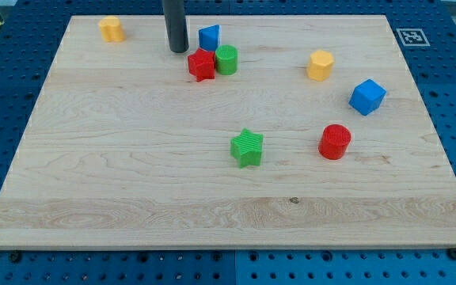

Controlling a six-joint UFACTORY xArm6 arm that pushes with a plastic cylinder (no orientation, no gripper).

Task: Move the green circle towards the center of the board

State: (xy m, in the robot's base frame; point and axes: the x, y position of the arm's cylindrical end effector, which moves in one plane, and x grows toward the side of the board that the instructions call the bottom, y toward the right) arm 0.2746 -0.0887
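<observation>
No pincer here, just my tip [179, 50], at ten o'clock of the green circle [226, 59], beside the red star [201, 64].

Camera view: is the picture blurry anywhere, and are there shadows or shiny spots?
In the camera view, the board and blocks look sharp; the green circle and green star show clear ridges. Lighting is soft and even, with only faint shadows under the blocks and my tip. No strong glare shows on the wood.

My tip [179, 50] stands left of green circle [226, 60].
</observation>
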